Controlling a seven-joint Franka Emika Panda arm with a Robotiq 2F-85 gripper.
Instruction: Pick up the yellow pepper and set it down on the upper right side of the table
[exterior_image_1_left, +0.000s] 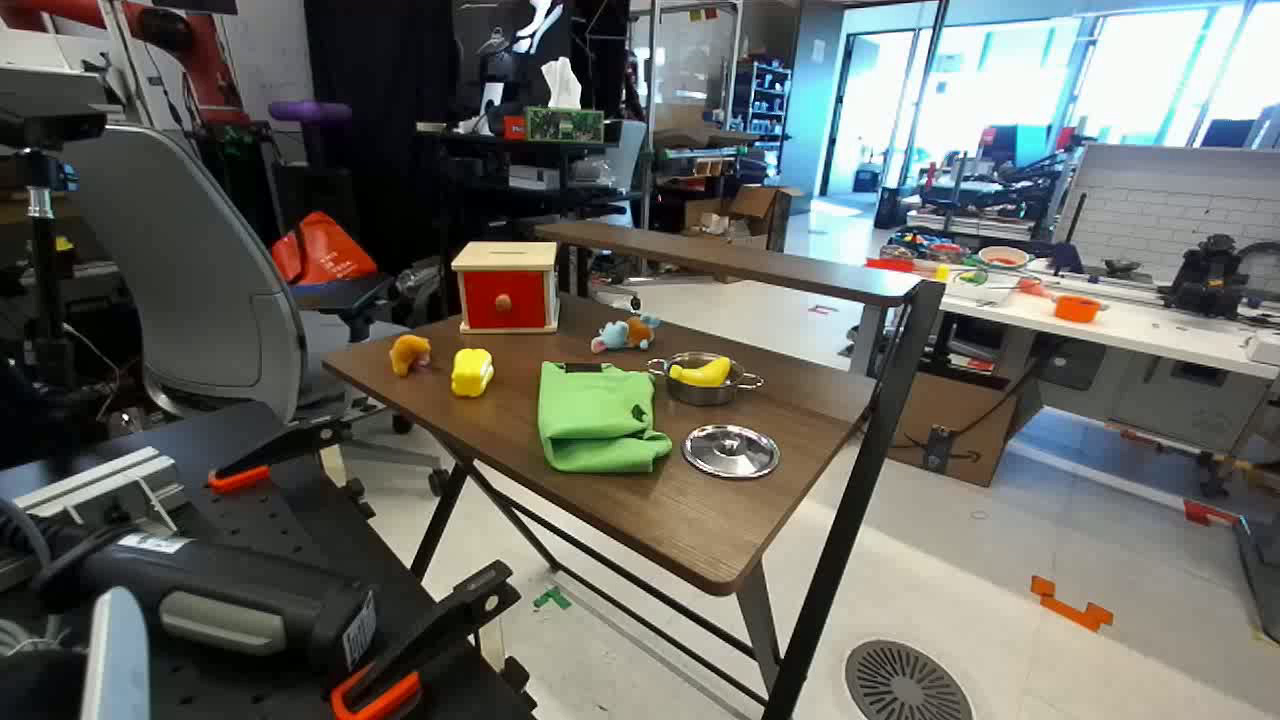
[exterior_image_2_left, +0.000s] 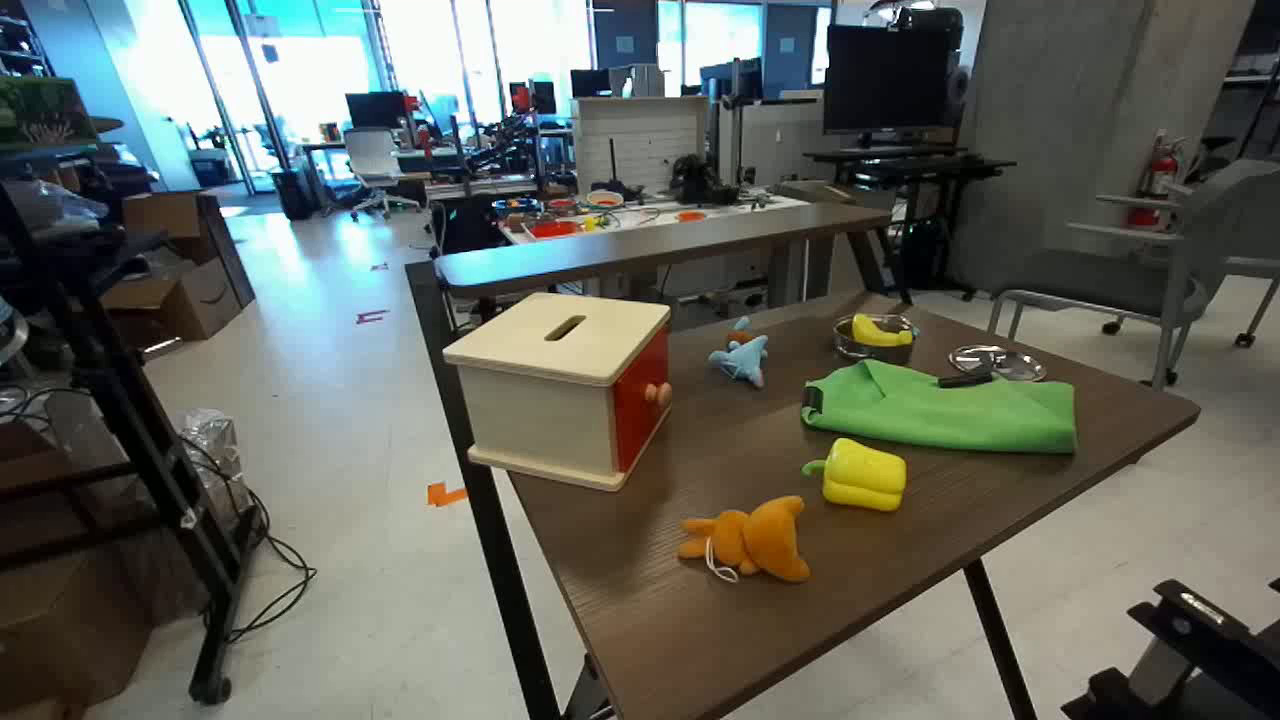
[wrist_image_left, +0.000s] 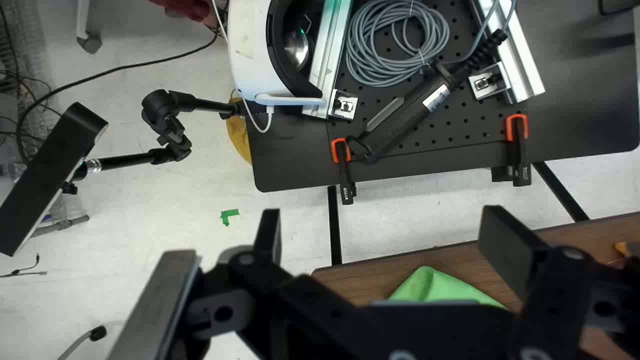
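Observation:
The yellow pepper (exterior_image_1_left: 471, 373) lies on the brown wooden table (exterior_image_1_left: 700, 530). In an exterior view the pepper (exterior_image_2_left: 865, 475) lies on its side with its green stem showing, between a green cloth and an orange plush toy, apart from both. The tabletop also shows in that view (exterior_image_2_left: 690, 630). My gripper (wrist_image_left: 383, 216) shows only in the wrist view. Its fingers are wide apart with nothing between them. It hangs above the gap between the table's edge (wrist_image_left: 350, 282) and a black bench. The pepper is out of the wrist view.
On the table are the green cloth (exterior_image_1_left: 600, 415), orange toy (exterior_image_2_left: 755, 540), wooden box with red drawer (exterior_image_1_left: 506, 290), blue plush toy (exterior_image_2_left: 742, 360), steel pot (exterior_image_1_left: 703, 390) holding a yellow banana (exterior_image_1_left: 702, 372), and lid (exterior_image_1_left: 731, 451). A raised shelf (exterior_image_1_left: 730, 255) runs along one side.

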